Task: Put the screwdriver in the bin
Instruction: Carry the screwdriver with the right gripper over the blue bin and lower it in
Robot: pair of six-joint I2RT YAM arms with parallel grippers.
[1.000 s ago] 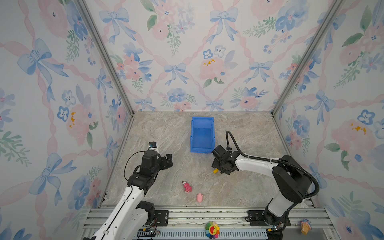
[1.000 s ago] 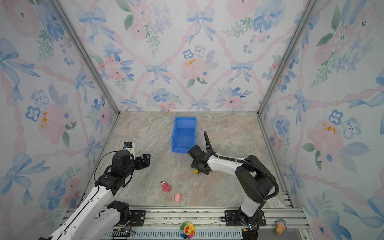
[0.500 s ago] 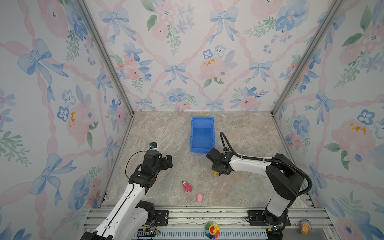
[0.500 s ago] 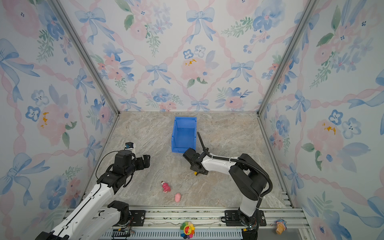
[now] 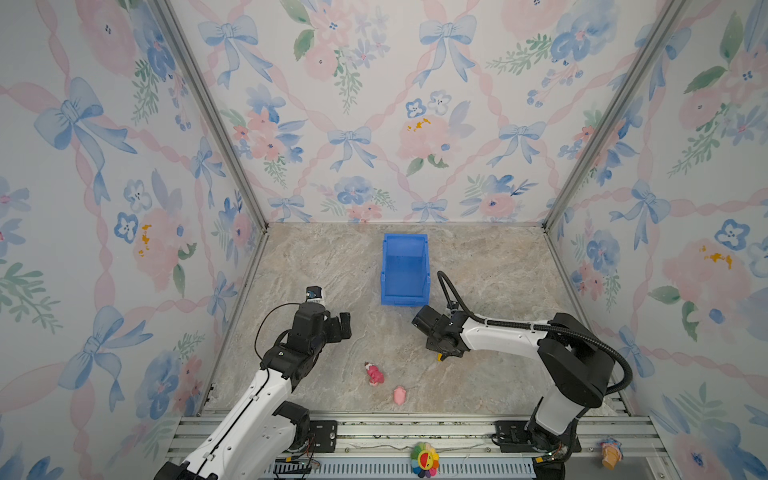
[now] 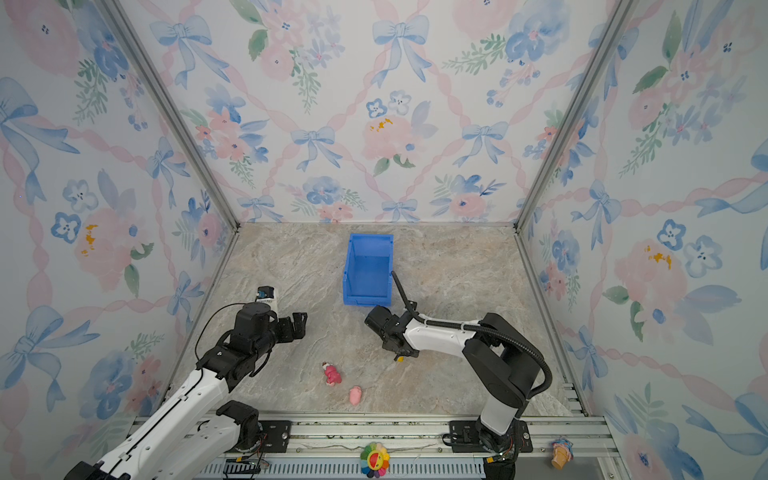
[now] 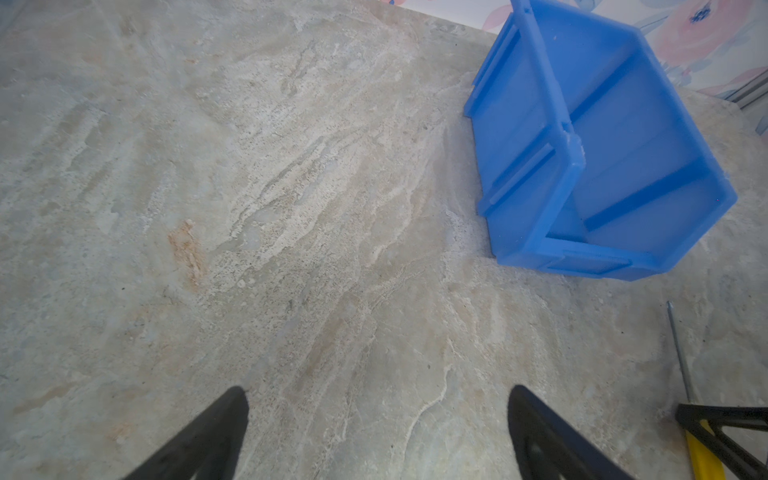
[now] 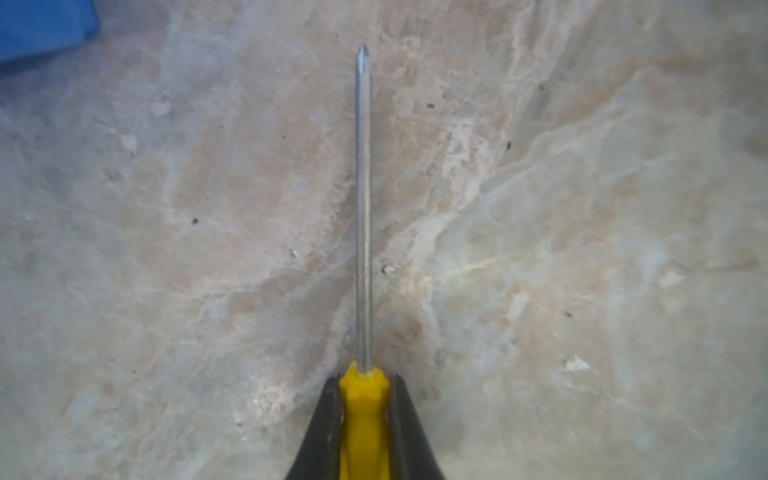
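Observation:
The screwdriver [image 8: 364, 415] lies on the marble floor, its yellow handle pinched between the black fingers of my right gripper [image 8: 364, 378], which is shut on it. Its thin silver shaft points away from the jaws toward the bin [image 8: 41, 25]. In both top views only the yellow handle end [image 5: 439, 356] [image 6: 400, 358] shows under the right gripper [image 5: 444, 349] [image 6: 401, 353]. The blue bin [image 5: 401, 300] [image 6: 368, 300] stands open just behind. My left gripper [image 7: 378, 395] [image 5: 345, 326] hovers open and empty to the left; its view shows the bin [image 7: 519, 124] and the screwdriver [image 7: 679, 357].
Two pink toy figures [image 5: 375, 373] [image 5: 399, 395] lie on the floor near the front edge, between the arms. Floral walls close in the floor on three sides. A colourful flower toy [image 5: 424, 459] and a small figure [image 5: 610, 453] sit on the front rail.
My right gripper has closed on the yellow handle while its wrist shifted a little to the left. The left arm has barely moved.

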